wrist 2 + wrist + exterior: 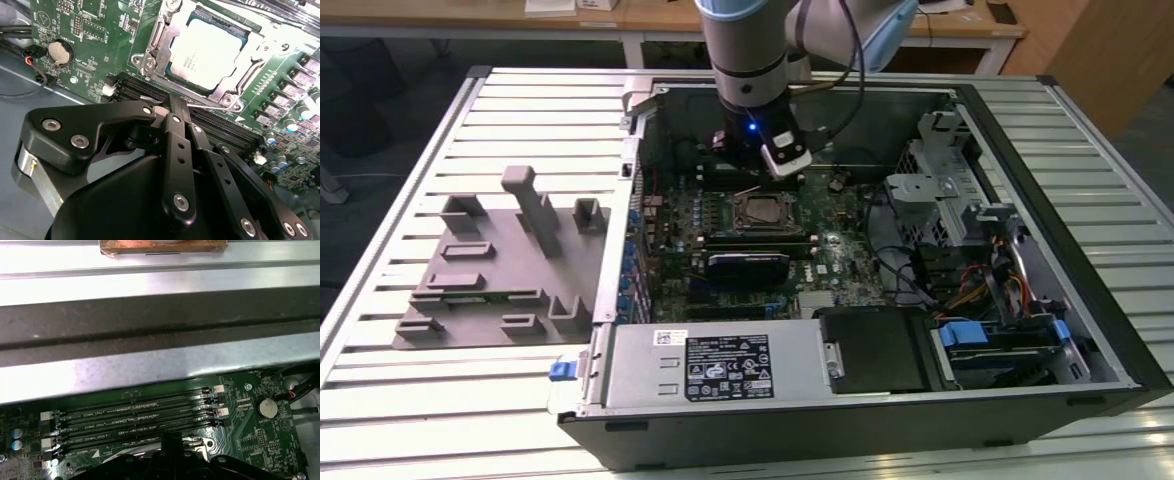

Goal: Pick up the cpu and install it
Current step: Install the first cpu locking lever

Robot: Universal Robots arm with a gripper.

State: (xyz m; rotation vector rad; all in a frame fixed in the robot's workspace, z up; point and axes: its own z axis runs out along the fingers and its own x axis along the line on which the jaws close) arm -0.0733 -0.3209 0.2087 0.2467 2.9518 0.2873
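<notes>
The cpu (207, 52), a flat square chip with a pale silver top, lies inside the metal frame of its socket on the green motherboard (100, 20). In the exterior view the cpu (758, 210) sits mid-board inside the open computer case, just in front of the arm's wrist (754, 130). My gripper (173, 102) hangs over the black memory slots (145, 92) beside the socket, a short way off the chip. Its black fingers (177, 150) are pressed together at the tip with nothing between them. The gripper's tip (170, 437) also pokes in over the slots in the first wrist view.
The case's metal wall (160, 355) rises close behind the memory slots (135, 415). A silver power supply box (720, 365) fills the case's near side. Drive cages and cables (961, 260) crowd the exterior view's right. A grey fixture plate (494, 270) lies on the table at the left.
</notes>
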